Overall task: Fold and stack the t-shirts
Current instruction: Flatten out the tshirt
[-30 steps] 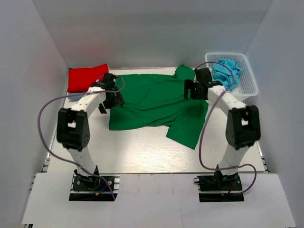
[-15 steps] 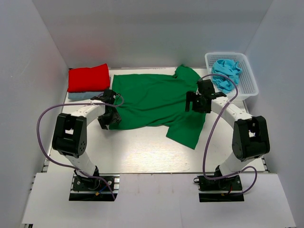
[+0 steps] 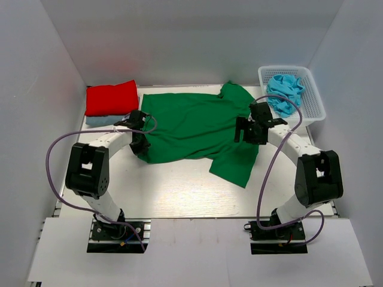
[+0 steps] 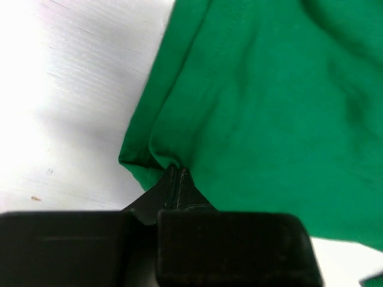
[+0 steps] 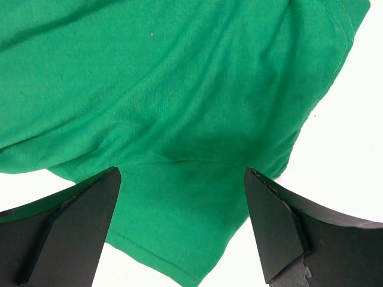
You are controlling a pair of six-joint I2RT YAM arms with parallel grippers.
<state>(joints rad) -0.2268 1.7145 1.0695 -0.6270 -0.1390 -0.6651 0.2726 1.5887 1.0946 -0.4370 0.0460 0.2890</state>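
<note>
Red cloth comes first. To the left of the green t-shirt (image 3: 191, 122) lies the red t-shirt (image 3: 111, 98), folded into a neat block. It sits on top of a pale blue t-shirt (image 3: 99, 121) (only a thin strip of that one peeks out). So two shirts look folded and stacked.

The green t-shirt itself is not folded yet. It lies spread out on the table (image 3: 179, 191), mostly flat, with one loose flap at its near right corner. It looks like the shirt being worked on now.

The left gripper (image 3: 139, 143) is at the green t-shirt's left edge, down by the near corner. Its fingers are pressed tight together, with a little fold of green cloth pinched between them. The wrist view shows the cloth puckered up right at the tips of the left gripper (image 4: 178, 179).

The right gripper (image 3: 248, 128) is over the right side of the green t-shirt. Its fingers are spread wide and hold nothing. The pictures do not show whether the tips touch the cloth.

Right of the green t-shirt stands the white basket (image 3: 314, 101). In it lie the turquoise t-shirts (image 3: 286, 89) in a crumpled heap, not yet folded. How many there are is hard to tell.
</note>
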